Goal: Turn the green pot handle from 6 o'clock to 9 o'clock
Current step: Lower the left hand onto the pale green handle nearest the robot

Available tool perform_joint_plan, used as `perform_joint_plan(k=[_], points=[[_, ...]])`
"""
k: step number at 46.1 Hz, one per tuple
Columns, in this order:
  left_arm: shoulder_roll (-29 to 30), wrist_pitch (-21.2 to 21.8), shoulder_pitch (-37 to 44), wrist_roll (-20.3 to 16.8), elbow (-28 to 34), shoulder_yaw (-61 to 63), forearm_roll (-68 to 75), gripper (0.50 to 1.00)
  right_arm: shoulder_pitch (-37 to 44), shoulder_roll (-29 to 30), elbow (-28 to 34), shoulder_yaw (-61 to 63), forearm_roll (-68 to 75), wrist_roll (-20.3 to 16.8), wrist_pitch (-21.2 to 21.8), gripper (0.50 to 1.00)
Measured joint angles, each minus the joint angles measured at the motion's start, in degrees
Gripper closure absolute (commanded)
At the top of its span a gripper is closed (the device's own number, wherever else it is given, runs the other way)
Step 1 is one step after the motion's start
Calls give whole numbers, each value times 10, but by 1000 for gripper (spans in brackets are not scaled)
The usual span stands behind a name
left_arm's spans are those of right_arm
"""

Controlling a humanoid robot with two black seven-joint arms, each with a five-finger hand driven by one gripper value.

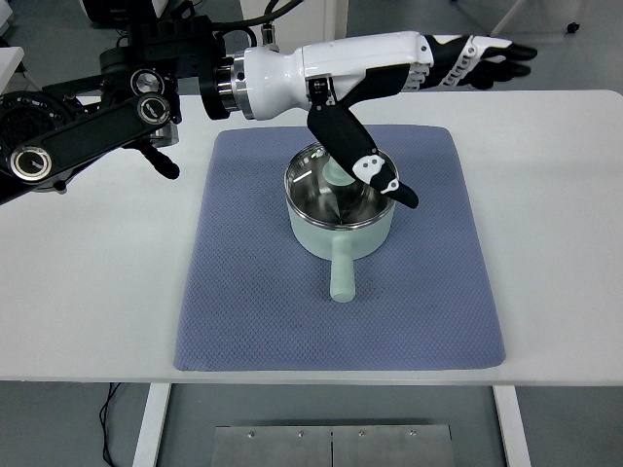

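Currently I see the left hand [409, 73] stretched across the upper centre of the frame, its arm entering from the upper left edge. Its four white-and-black fingers [487, 53] lie extended and close together, pointing toward the upper right corner, and they hold nothing. The black thumb [365, 161] angles down and right, away from the palm, and crosses over the glass lid of the green pot [341, 229]. The thumb tip lies over the pot's right rim; I cannot tell whether it touches the rim or only passes above it.

I read the pot as upright, with a shiny glass lid and a pale green outer wall. It stands slightly above the centre of the blue mat [253, 311]. The pot handle [342, 274] projects straight toward the bottom of the frame, the 6 o'clock position, and rests free of the hand.

The mat lies flat on the white table [88, 292], occupying the middle of the frame. The black arm links [88, 131] sit over the table's upper left area.
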Motion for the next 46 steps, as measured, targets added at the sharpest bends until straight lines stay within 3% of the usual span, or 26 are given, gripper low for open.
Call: perform_joint_plan(k=[13,46], points=[[1,-12,-25,-1,-24,63,63,500,0,0,0,0,0,0,0,500],[-25,-79,-24,0,-22,75,210,500,0,0,0,0,0,0,0,500]])
